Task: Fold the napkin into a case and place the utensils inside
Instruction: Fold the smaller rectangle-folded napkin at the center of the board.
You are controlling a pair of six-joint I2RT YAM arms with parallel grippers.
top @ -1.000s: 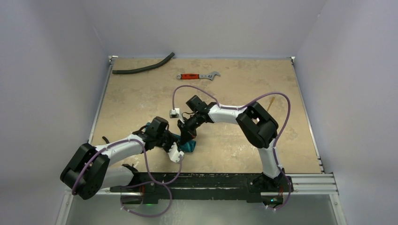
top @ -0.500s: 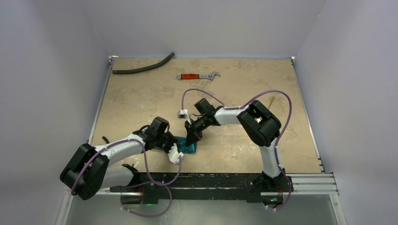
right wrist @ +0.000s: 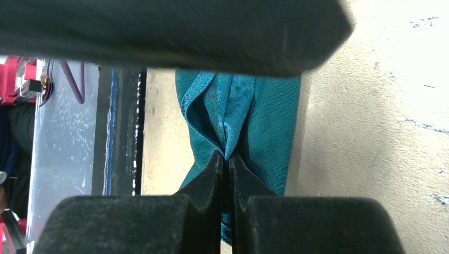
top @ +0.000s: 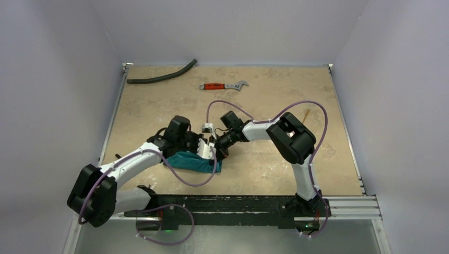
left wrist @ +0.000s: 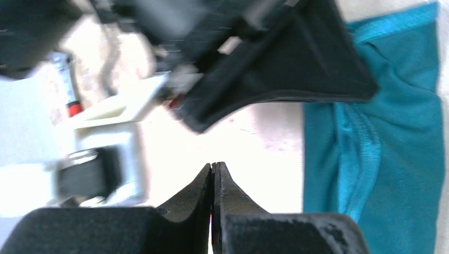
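The teal napkin [top: 195,162] lies as a rumpled band near the table's front edge, not in the flat shape of a case. My right gripper [top: 218,153] is shut on a raised fold at its right end, and in the right wrist view the napkin [right wrist: 249,114] bunches up between the tips of that gripper [right wrist: 228,159]. My left gripper [top: 208,149] hovers just beside the right one. In the left wrist view the left gripper [left wrist: 213,167] is shut with nothing in it over bare table, the napkin [left wrist: 394,137] off to its right. Of the utensils, a slim tan stick [top: 306,113] lies behind the right arm.
A red-handled wrench [top: 222,85] and a black hose [top: 161,77] lie at the back of the table. The black front rail [top: 238,203] runs just below the napkin. The two wrists are crowded together over the napkin's right end.
My left arm has moved up and back, uncovering the napkin, which now stretches leftward as a longer band. The right gripper has shifted slightly right, still pinching the fold.
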